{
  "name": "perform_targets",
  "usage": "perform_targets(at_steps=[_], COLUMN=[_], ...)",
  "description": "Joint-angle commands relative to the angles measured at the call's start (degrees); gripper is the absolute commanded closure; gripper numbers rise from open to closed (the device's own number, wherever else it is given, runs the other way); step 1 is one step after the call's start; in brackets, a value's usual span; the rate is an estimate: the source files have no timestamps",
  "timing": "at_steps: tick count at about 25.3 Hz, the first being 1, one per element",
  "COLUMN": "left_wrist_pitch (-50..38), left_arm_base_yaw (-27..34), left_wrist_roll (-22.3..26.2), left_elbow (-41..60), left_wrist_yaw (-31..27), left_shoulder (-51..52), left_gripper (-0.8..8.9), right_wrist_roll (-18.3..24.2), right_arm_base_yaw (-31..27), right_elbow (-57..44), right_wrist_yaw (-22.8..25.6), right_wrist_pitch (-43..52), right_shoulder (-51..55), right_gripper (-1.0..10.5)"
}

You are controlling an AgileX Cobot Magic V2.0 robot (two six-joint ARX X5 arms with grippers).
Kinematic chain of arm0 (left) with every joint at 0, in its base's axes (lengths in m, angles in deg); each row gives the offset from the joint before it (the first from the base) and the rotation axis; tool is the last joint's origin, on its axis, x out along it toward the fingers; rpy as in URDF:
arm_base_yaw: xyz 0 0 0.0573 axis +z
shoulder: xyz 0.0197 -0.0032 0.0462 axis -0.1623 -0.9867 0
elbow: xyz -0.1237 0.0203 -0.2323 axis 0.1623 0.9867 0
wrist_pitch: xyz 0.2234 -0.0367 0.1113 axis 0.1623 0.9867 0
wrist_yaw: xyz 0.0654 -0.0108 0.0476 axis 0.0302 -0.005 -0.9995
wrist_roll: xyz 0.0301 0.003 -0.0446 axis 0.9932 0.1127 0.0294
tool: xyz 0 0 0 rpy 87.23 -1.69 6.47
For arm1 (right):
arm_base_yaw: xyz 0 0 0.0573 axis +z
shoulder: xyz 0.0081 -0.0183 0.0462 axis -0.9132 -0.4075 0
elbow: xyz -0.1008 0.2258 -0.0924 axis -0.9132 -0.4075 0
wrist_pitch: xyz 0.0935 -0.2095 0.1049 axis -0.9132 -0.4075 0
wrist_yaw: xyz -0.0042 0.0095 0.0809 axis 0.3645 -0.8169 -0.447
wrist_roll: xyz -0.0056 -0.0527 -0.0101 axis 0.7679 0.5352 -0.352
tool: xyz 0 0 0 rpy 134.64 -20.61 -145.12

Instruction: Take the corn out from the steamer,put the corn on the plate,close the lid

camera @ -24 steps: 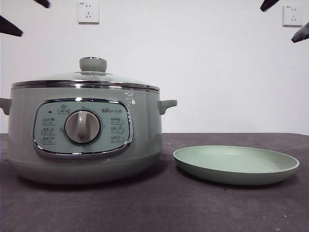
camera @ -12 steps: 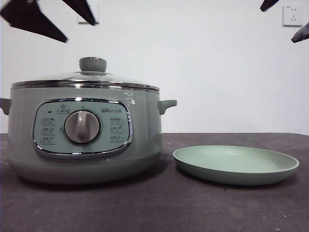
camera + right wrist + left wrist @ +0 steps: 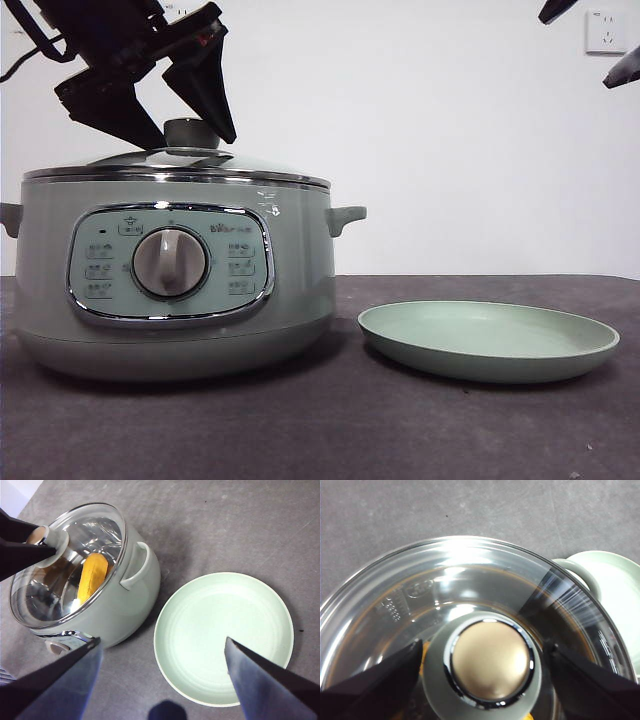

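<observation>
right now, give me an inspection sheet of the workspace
surface: dark grey table, bare around the items
steamer: upright, lid on
corn: inside the steamer, seen through the glass
plate: empty, beside the steamer, apart from it
clutter: nothing seen
left pincer: open, jaws either side of the lid knob
right pincer: open, high above the plate
cables: one by the left arm
surroundings: white wall, sockets

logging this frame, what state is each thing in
glass lid with grey-green knob: shut on the pot, not lifted
pale grey-green steamer pot: closed, upright
yellow-orange corn cob: inside the pot, under the lid
pale mint-green round plate: empty, flat on the table
left gripper: open, fingers either side of the knob
right gripper: open, above the plate
</observation>
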Motion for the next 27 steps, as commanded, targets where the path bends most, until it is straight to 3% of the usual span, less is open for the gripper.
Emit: perform_targets(at_steps=[1, 2, 11, 16, 18, 23, 27], left_wrist_pitch=[0.11, 0.74, 0.63, -0.42, -0.35, 1.38, 4.07], left_arm_base_yaw=[-0.24, -0.22, 1.07, 1.36, 1.36, 1.36, 1.36], left_wrist_roll=[0.83, 1.81, 2.54, 1.92, 1.92, 2.01, 2.27], left_elbow=[0.24, 0.24, -1.14, -1.73, -1.73, -1.73, -1.73], left_wrist_yaw=[-0.02, -0.02, -1.64, -8.11, -9.31, -16.59, -20.76], left_shoulder=[-0.13, -0.13, 4.00, 14.51, 19.06, 30.21, 35.34], left_gripper=[6.94, 8.15, 8.22, 8.22, 8.22, 8.22, 8.22], right_wrist_roll=[-0.35, -0.37, -2.36, -7.52, -8.76, -7.15, -4.09], right_arm_base_yaw=[-0.11, -0.11, 2.62, 12.96, 17.84, 28.92, 33.51], right_elbow=[0.04, 0.04, 0.04, 0.11, 0.92, 11.39, 20.87], right_wrist_yaw=[0.07, 0.07, -0.13, 0.24, 2.99, 8.63, 13.92], right_wrist_pitch=[0.28, 0.28, 1.40, 9.16, 11.08, 8.94, 3.96], right_shoulder=[0.02, 0.04, -0.22, -4.44, -7.85, -21.44, -30.32], right_gripper=[5.4, 5.4, 5.4, 5.4, 5.4, 5.4, 5.4])
